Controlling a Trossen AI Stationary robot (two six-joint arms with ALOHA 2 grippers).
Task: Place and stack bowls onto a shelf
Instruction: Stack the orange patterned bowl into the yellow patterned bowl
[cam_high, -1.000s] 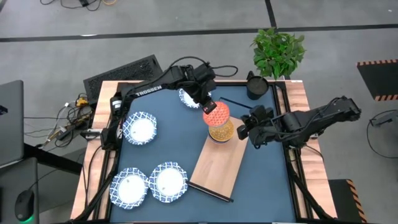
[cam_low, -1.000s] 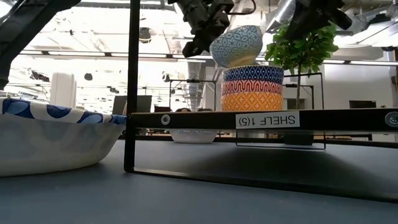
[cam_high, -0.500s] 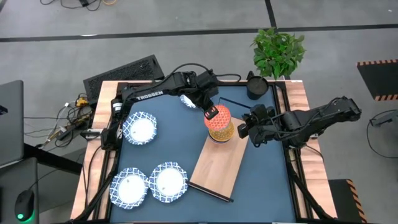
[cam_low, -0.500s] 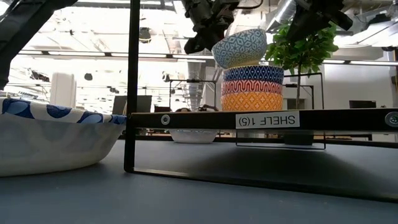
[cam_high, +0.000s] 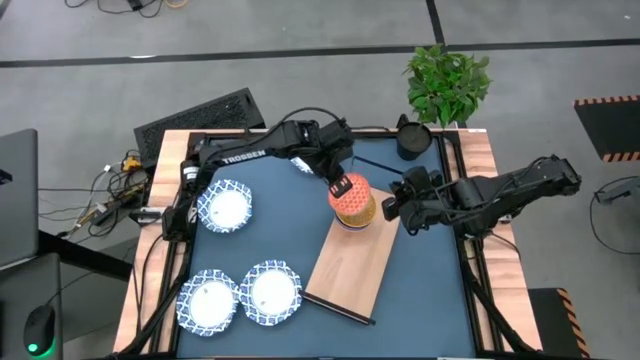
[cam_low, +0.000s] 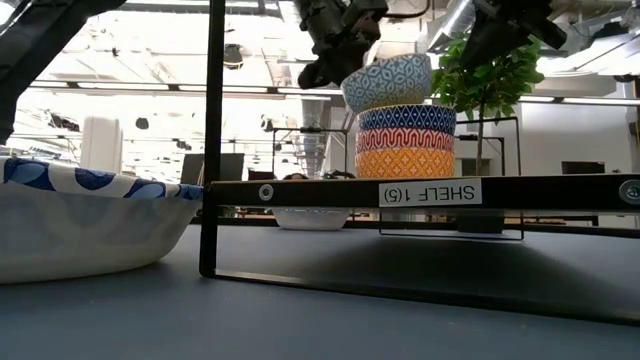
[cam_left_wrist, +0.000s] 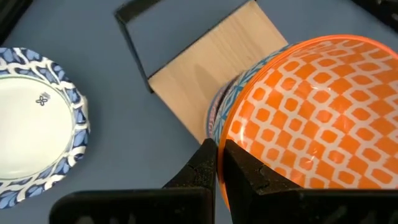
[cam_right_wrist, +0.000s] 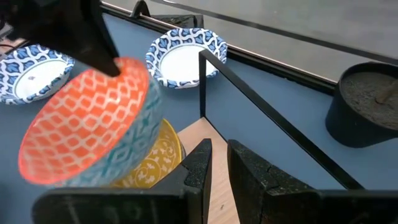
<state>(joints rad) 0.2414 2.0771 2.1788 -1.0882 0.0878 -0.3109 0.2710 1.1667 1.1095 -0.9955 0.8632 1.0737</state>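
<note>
A small bowl (cam_high: 352, 195), orange inside and teal-patterned outside, sits tilted on top of a stack of small bowls (cam_low: 405, 140) (blue, red, orange) standing on the light-wood shelf (cam_high: 350, 270). My left gripper (cam_high: 340, 184) is shut on this bowl's rim, on the side toward the table's far-left. My right gripper (cam_high: 393, 208) hovers just right of the stack with only a narrow gap between its fingers, touching nothing. Three wide white bowls with blue rims (cam_high: 224, 206) (cam_high: 208, 302) (cam_high: 271, 292) rest on the blue mat, and another (cam_high: 300, 160) is partly hidden under my left arm. My left gripper pinches the bowl's rim (cam_left_wrist: 219, 149), one finger inside the orange hollow (cam_left_wrist: 242, 171) and one outside (cam_left_wrist: 200, 168). It comes from above, slanting from the table's far-left. The bowl (cam_low: 387, 82) is tilted, its held side lower, its base down in the stack's top bowl.
A dark pot (cam_high: 411, 138) and a green plant (cam_high: 447, 82) stand at the far right corner. The shelf's thin black wire frame (cam_right_wrist: 249, 106) runs close by my right gripper. The near half of the shelf board (cam_high: 345, 285) is bare wood.
My left gripper has moved down and slightly toward the table's near-right, still shut on the bowl. The bowl has come down from above the stack onto its top bowl and stays tilted.
</note>
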